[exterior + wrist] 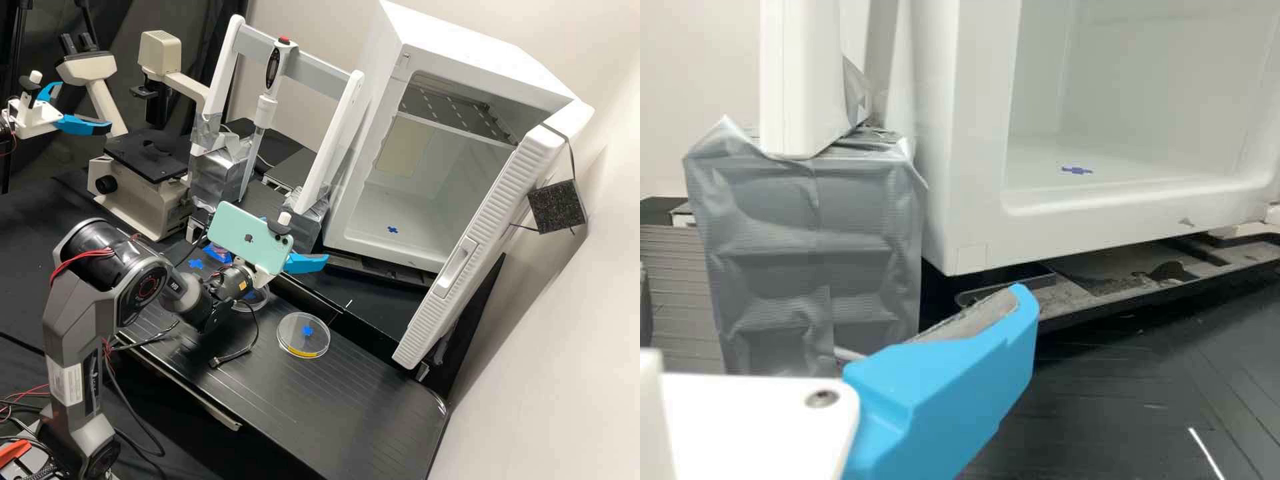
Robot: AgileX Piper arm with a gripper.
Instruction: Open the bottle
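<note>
The gripper (301, 240) stands in the high view over the far edge of the bench, left of the white cabinet. Its blue fingers (307, 262) are apart, one of them mostly hidden behind the mint phone. In the wrist view the gripper (945, 395) has one blue finger beside the grey-taped block, with nothing held against its pad. A small pink and blue item (217, 253) lies on the bench behind the arm, partly covered by the phone; I cannot tell whether it is a bottle.
A round clear dish (303, 335) lies on the black bench (347, 400), right of the arm. The open white cabinet (363, 240) stands behind, its door leaning right. Left of it are a white frame on taped blocks (805, 260) and a microscope (143, 193). Another arm's gripper (83, 107) is far left.
</note>
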